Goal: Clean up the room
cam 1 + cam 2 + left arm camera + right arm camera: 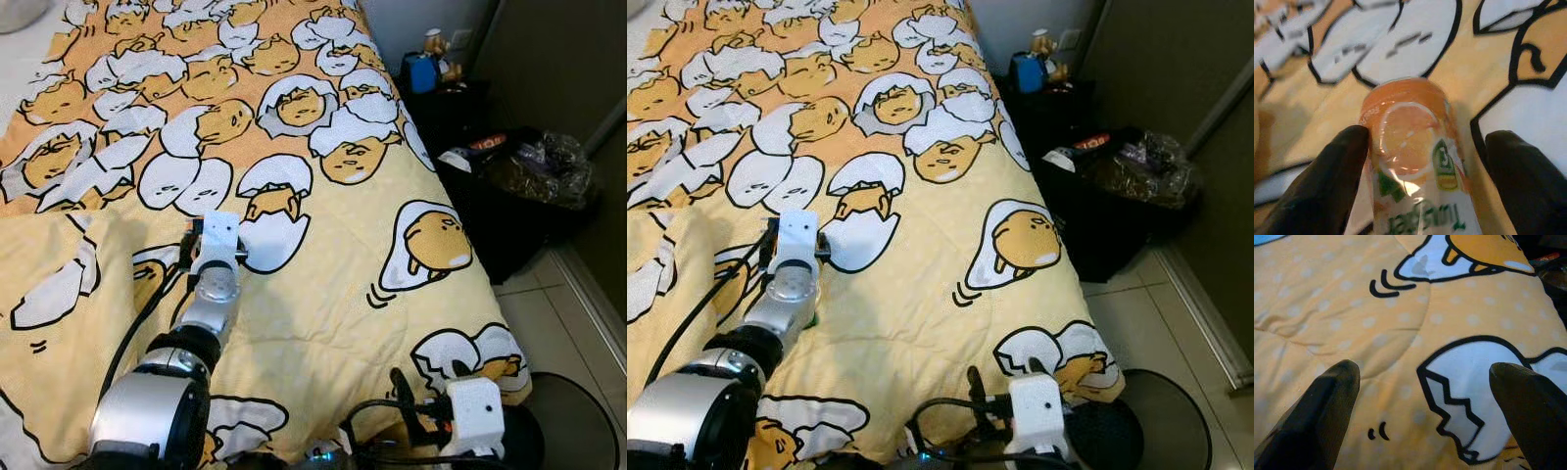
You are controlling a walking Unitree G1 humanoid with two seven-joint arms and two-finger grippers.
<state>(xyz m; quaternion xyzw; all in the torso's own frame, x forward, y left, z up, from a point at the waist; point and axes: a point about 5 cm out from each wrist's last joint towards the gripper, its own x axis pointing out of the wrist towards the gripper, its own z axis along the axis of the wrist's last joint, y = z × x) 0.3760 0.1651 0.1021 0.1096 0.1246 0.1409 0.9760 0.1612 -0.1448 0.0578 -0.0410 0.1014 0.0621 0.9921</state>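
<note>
1. An orange juice can with a sliced-orange print and green label lies on its side on the yellow quilt printed with egg-yolk cartoon figures, which covers the bed.
2. The left end effector sits low over the quilt with its two black fingers spread apart on either side of the can. One finger touches the can's flank; the other stands clear of it.
3. The right end effector hangs near the foot edge of the quilt, fingers apart, with nothing between them.
4. The can looks light, thin-walled and glossy, so it is likely to dent under a hard squeeze and to roll on the soft bedding. The mid-body, across its round sides, seems the best place to grip.
5. A black bin lined with a clear bag stands on the floor beside the bed, well apart from the can.
</note>
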